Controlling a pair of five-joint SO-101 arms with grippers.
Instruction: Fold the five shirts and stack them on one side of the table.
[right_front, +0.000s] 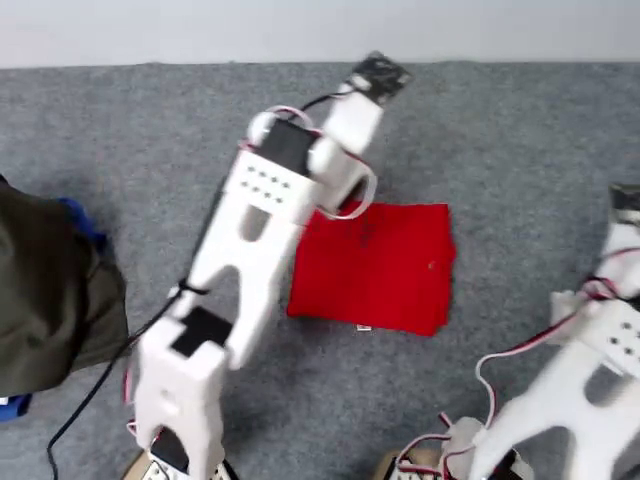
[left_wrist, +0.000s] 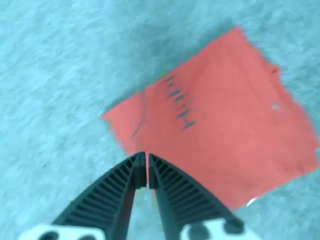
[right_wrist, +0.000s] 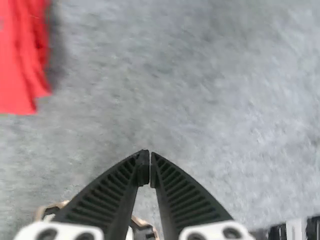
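Shirts you can verify here number fewer than five, so log the task as part-way at best. Nearest the arm bases, your right gripper (right_wrist: 145, 169) hangs over the bare grey felt-covered table (right_front: 520, 130). Its claw is closed tip to tip with nothing between the jaws, and the one folded garment lies well apart from it, off to one side. Further in, at mid-table, the red cloth shirt (right_front: 375, 265) lies flat, folded into a tidy rectangle with square edges; count that fold as done. It sits alone in the middle and not on any stack, so carrying it to the side is, in my judgement, the step outstanding. Roughly level with it, at the left edge of the table, sits a bulky dark olive cloth heap (right_front: 50, 290) with blue fabric (right_front: 80, 225) showing at its far side and again beneath its near side. You cannot tell from these views whether that heap is a finished stack or garments awaiting folding, nor how many pieces it holds; record it as unconfirmed. Farthest out, your left gripper (left_wrist: 143, 172) is poised above the edge of the red cloth shirt near one corner, claw together and empty. Its tips do not touch the cloth.
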